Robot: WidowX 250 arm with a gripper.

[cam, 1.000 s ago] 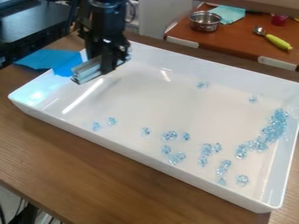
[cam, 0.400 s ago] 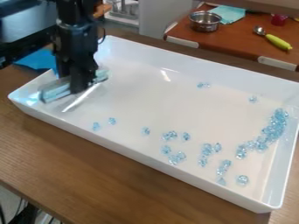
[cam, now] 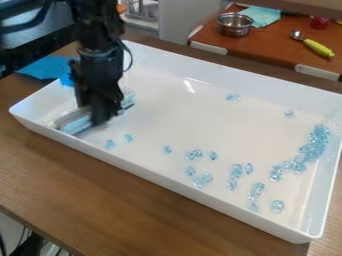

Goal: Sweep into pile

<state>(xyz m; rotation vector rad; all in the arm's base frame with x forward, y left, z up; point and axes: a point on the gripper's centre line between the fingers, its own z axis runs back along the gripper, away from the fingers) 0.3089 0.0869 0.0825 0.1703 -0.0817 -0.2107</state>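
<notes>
Operator: State of gripper (cam: 100, 117)?

Technician: Pinching the sweeping bar (cam: 75, 123) near its middle. Retain that hold; the bar looks light and stiff.

Operator: Locate the beads.

Technician: Loose beads (cam: 110, 144) lie just beside the gripper, on the tray's (cam: 174, 110) near side. The densest cluster (cam: 312, 148) lies well apart, across the tray. They are probably hard, light and slippery. Push with the bar's long edge; do not pick singly.

Operator: Unverified items?

Technician: The gripper covers the bar's middle and its contact surfaces. The bar is blurred; floor contact cannot be confirmed.
</notes>
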